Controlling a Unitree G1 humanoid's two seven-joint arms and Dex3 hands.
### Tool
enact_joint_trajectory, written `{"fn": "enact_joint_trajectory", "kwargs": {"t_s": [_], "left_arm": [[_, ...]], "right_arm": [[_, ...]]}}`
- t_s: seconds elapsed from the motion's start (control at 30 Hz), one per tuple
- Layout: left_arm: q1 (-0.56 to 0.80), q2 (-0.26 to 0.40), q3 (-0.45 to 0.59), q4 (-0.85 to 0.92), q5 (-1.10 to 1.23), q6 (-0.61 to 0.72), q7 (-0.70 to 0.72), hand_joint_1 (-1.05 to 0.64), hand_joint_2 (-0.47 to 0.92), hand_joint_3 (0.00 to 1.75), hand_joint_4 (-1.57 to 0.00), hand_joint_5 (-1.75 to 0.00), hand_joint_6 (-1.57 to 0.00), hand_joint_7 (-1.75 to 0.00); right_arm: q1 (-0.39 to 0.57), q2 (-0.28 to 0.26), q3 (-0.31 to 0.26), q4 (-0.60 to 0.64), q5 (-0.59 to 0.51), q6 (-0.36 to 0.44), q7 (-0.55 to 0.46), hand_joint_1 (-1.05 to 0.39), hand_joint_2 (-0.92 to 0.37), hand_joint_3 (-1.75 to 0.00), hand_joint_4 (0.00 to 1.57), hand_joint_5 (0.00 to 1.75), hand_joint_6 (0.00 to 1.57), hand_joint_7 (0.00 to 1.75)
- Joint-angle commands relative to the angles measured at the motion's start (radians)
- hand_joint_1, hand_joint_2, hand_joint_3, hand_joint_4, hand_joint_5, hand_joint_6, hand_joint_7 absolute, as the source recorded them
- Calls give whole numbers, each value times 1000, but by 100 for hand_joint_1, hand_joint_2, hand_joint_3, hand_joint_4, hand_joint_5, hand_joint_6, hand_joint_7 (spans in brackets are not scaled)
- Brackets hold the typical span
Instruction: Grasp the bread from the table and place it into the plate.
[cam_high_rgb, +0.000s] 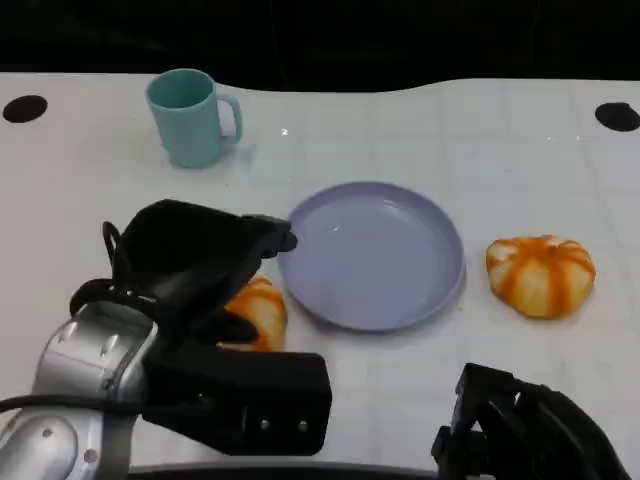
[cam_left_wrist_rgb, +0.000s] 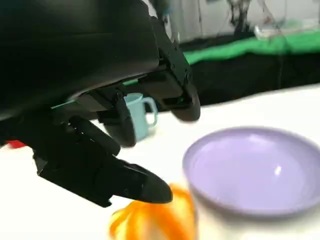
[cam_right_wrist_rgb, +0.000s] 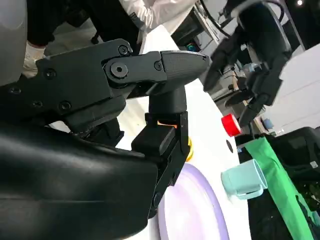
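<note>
Two orange-and-white striped breads lie on the white table. One bread (cam_high_rgb: 541, 275) sits in the open to the right of the lavender plate (cam_high_rgb: 375, 255). The other bread (cam_high_rgb: 259, 312) (cam_left_wrist_rgb: 155, 220) lies just left of the plate (cam_left_wrist_rgb: 255, 170), half hidden under my left hand (cam_high_rgb: 195, 258) (cam_left_wrist_rgb: 100, 150). That hand hovers over it with fingers spread and nothing between them. My right hand (cam_high_rgb: 525, 430) (cam_right_wrist_rgb: 100, 125) stays low at the table's front edge, right of the plate, fingers closed and holding nothing. The plate has nothing on it.
A teal mug (cam_high_rgb: 192, 117) (cam_left_wrist_rgb: 142, 115) stands at the back left, behind my left hand. Black round marks sit at the far left (cam_high_rgb: 24, 108) and far right (cam_high_rgb: 617, 116) of the table. A small red object (cam_right_wrist_rgb: 231, 124) and a person in white (cam_right_wrist_rgb: 150, 10) are beyond the table.
</note>
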Motion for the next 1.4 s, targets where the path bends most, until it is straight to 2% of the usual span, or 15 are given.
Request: {"fn": "enact_joint_trajectory", "kwargs": {"t_s": [0.03, 0.23, 0.43, 0.8, 1.07, 1.27, 1.33, 1.4], "left_arm": [[22, 14, 5, -52, 57, 36, -88, -80, 87, 0, -55, -3, -31, 0], [37, -4, 5, -29, 77, 48, -100, -79, 84, 0, -53, -1, -27, 0], [43, -34, -15, 70, 89, 68, -77, -79, 86, 0, -46, 0, -24, 0], [2, -106, -36, 348, 63, 77, 110, -72, 87, 1, -46, -1, -24, 0], [-69, -133, -54, 566, -8, 41, 245, -74, 88, 0, -48, -2, -26, -1], [-110, -147, -64, 716, -82, -20, 349, -59, 88, 0, -56, -5, -39, -4], [-127, -148, -74, 761, -94, -32, 367, -52, 90, 1, -66, -10, -48, -6], [-144, -143, -89, 804, -100, -50, 387, -42, 91, 1, -84, -23, -66, -7]], "right_arm": [[7, -14, -10, -7, 0, -7, 0, -72, -92, -25, 85, 161, 75, 142], [8, -14, -11, -9, 0, -10, 2, -72, -92, -26, 85, 162, 75, 143], [8, -14, -14, -7, 9, -7, 8, -72, -92, -26, 85, 162, 75, 144], [7, -14, -17, 0, 12, -8, 15, -71, -92, -24, 86, 162, 75, 143], [8, -16, -16, -2, 5, -8, 12, -72, -92, -24, 86, 162, 75, 142], [10, -16, -15, -3, 8, -11, 17, -72, -92, -25, 86, 161, 76, 141], [11, -16, -15, -2, 9, -13, 20, -72, -92, -25, 86, 161, 76, 141], [11, -16, -14, -4, 6, -14, 17, -72, -92, -25, 87, 161, 76, 141]]}}
